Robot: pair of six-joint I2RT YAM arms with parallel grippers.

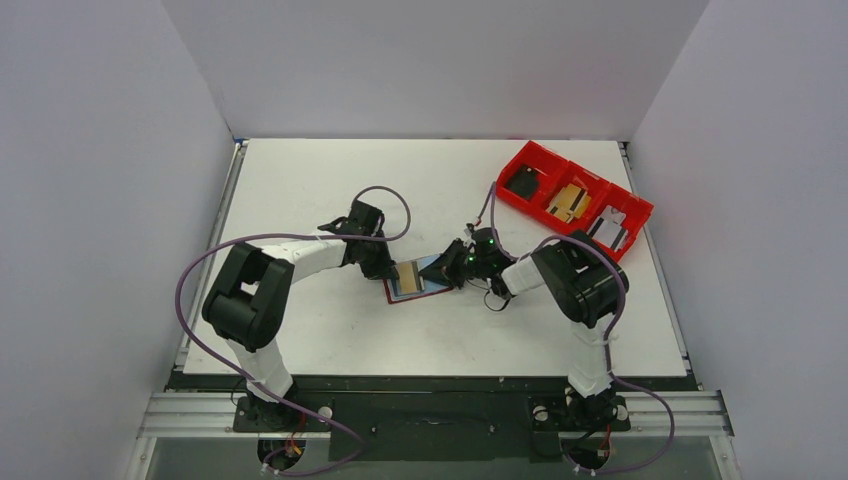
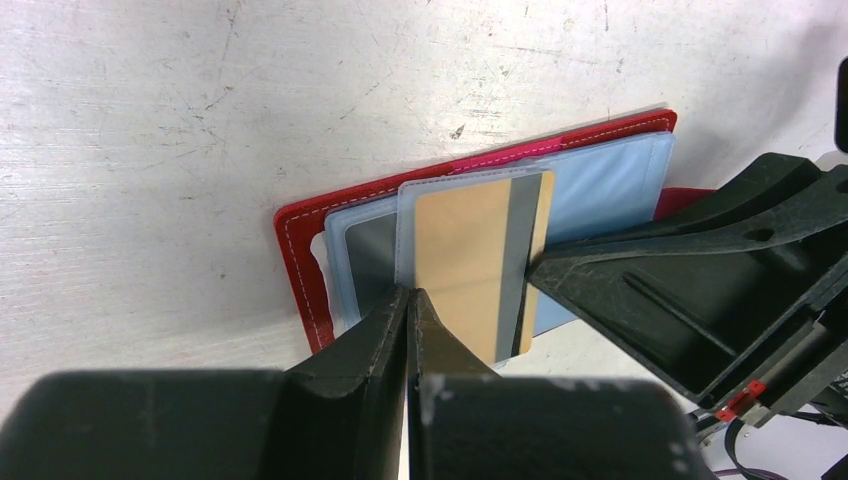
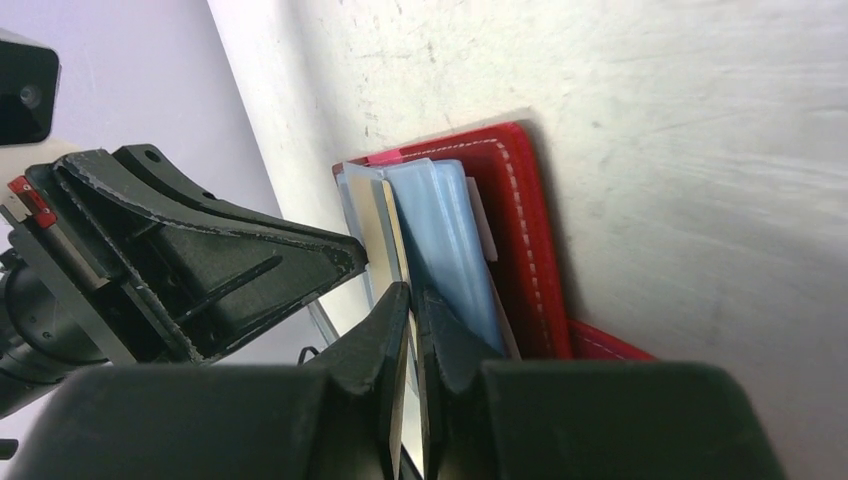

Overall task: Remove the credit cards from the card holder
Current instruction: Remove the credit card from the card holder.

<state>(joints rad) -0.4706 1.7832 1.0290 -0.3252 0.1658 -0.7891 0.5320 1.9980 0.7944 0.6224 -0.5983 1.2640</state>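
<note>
The dark red card holder (image 1: 392,293) lies open on the table between both arms. It shows in the left wrist view (image 2: 300,262) and in the right wrist view (image 3: 525,230). Pale blue sleeves (image 2: 610,190) fill it. A tan credit card with a grey band (image 2: 465,260) sticks partly out of a clear sleeve; a grey card (image 2: 370,262) sits behind it. My left gripper (image 2: 410,292) is shut at the sleeve's near edge. My right gripper (image 3: 412,290) is shut on the tan card's edge (image 3: 388,235). In the top view the left gripper (image 1: 385,267) and the right gripper (image 1: 452,270) flank the holder.
A bright red three-compartment bin (image 1: 572,200) stands at the back right, with items in each compartment. White walls enclose the table on three sides. The right arm's cable (image 1: 492,300) loops on the table just right of the holder.
</note>
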